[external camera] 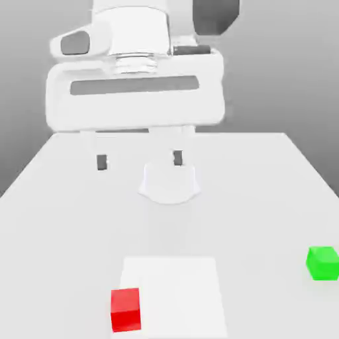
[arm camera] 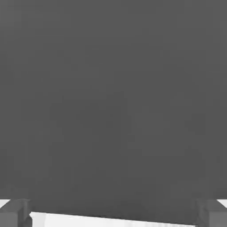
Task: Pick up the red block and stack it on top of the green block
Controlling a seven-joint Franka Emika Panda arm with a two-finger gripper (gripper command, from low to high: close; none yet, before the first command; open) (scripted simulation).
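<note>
the two-finger gripper (external camera: pixel 139 161) is held wide open and empty, high above the white table (external camera: pixel 265 192), since the small matte red cube (external camera: pixel 126 309) is not yet approached and the small matte green cube (external camera: pixel 323 263) is left well apart.

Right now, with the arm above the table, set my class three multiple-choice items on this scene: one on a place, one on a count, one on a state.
1. Where is the green block in the exterior view?
A. At that view's right
B. On top of the red block
C. Between the gripper's jaws

2. How many blocks lie on the table?
A. One
B. Two
C. Four

3. How do the jaws of the gripper stand?
A. Shut on the red block
B. Shut on the green block
C. Open, holding nothing

Key: 1 A, it sits near the right edge, apart from the red block. 2 B, one red and one green. 3 C, the fingertips stand wide apart above the table.
</note>
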